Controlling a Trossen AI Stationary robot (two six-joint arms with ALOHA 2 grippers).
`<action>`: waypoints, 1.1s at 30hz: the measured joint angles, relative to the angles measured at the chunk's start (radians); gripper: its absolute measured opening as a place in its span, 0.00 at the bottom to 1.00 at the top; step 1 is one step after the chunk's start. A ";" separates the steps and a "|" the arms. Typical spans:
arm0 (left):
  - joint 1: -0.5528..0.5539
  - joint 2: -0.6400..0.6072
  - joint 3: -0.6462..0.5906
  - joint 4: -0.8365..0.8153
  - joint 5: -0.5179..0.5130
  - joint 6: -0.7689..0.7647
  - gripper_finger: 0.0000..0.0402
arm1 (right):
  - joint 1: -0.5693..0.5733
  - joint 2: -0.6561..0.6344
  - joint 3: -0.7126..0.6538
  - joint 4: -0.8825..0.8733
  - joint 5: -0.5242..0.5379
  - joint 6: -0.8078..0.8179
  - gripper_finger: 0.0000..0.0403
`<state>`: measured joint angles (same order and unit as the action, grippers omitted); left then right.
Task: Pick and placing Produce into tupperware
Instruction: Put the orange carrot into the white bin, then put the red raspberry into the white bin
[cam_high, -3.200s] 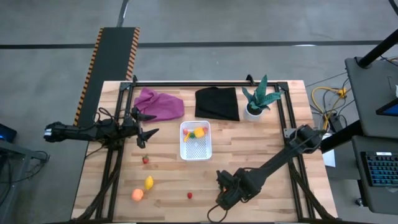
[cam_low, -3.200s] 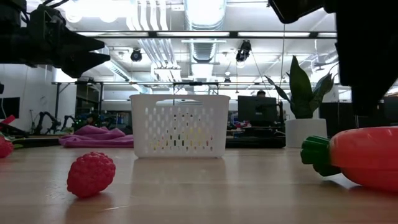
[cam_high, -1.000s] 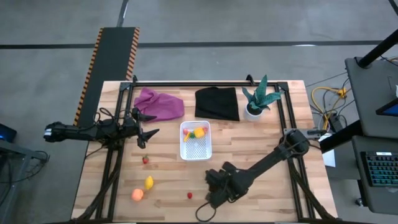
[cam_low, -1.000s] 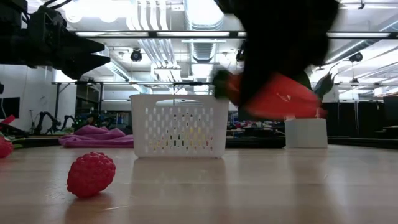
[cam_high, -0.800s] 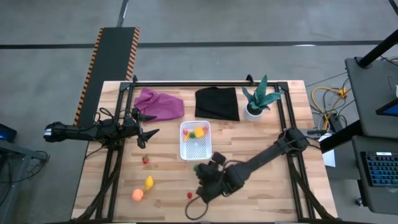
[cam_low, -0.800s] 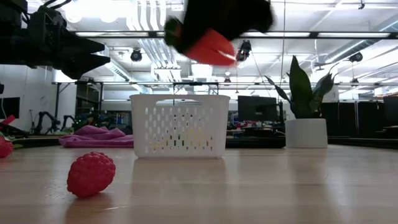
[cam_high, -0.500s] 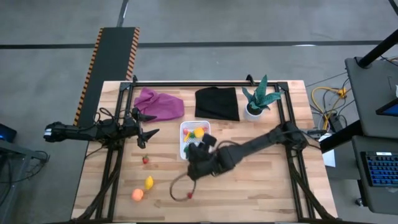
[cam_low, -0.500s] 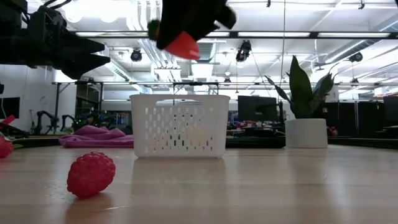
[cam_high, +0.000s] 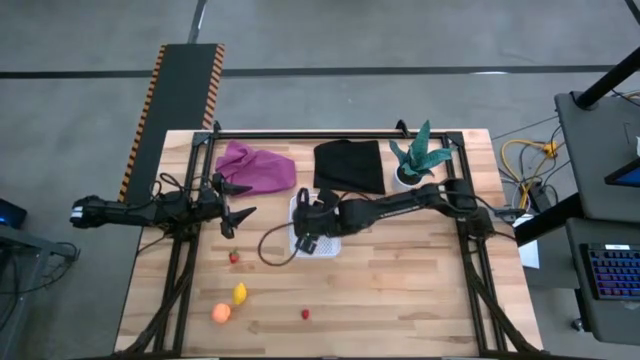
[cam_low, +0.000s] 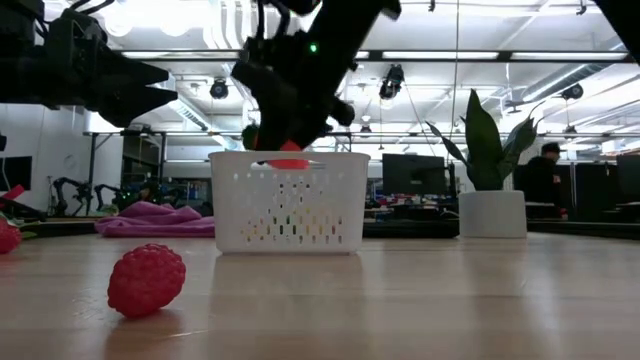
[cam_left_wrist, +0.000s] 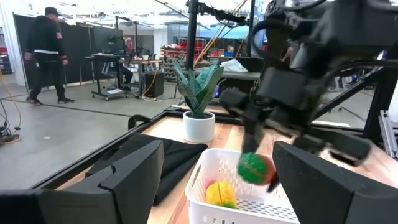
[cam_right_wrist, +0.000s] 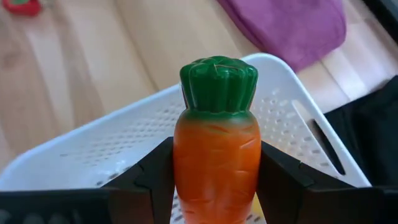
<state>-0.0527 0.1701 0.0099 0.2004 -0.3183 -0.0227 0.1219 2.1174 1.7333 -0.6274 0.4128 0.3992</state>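
My right gripper (cam_high: 312, 228) is over the white tub (cam_high: 326, 247), shut on the orange carrot (cam_right_wrist: 216, 149), whose green top (cam_right_wrist: 219, 84) juts past the fingertips. In the low view the carrot (cam_low: 290, 157) hangs at the level of the tub's rim (cam_low: 288, 156). A yellow piece with a green end lies inside the tub. My left gripper (cam_high: 243, 199) is open, hovering left of the tub. A red berry (cam_high: 234, 257), a lemon (cam_high: 240, 293), a peach (cam_high: 221, 312) and a small berry (cam_high: 305, 314) rest on the table. My right gripper pinches the carrot's orange body (cam_right_wrist: 214, 165) between its two fingers (cam_right_wrist: 155, 177), one on each side, with the carrot lying along them. The fingers slant down from the table's right side. The carrot is lifted clear, above the tub's inside, green top leading.
A purple cloth (cam_high: 257, 165), a black cloth (cam_high: 349, 165) and a potted plant (cam_high: 415, 160) sit along the far side behind the tub. Black frame rails (cam_high: 180, 270) run along both table sides. A person (cam_left_wrist: 45, 53) walks in the room beyond.
My right gripper, shut on the carrot, has swung from near the table's near edge toward the far edge and the left, arriving over the tub. It has then come down until the carrot sits at the tub's rim. The left arm has kept still.
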 joint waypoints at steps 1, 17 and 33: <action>0.000 0.001 0.000 -0.001 0.000 0.000 0.72 | -0.010 0.000 -0.010 0.013 -0.004 0.000 0.42; 0.000 0.001 0.000 -0.001 0.000 0.002 0.72 | -0.094 0.000 -0.104 0.122 -0.157 0.053 0.45; 0.000 0.000 0.000 -0.009 0.000 0.002 0.72 | -0.070 -0.046 -0.109 0.161 -0.290 0.008 0.74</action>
<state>-0.0528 0.1699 0.0101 0.1909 -0.3183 -0.0212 0.0524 2.0717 1.6245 -0.4660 0.1231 0.4073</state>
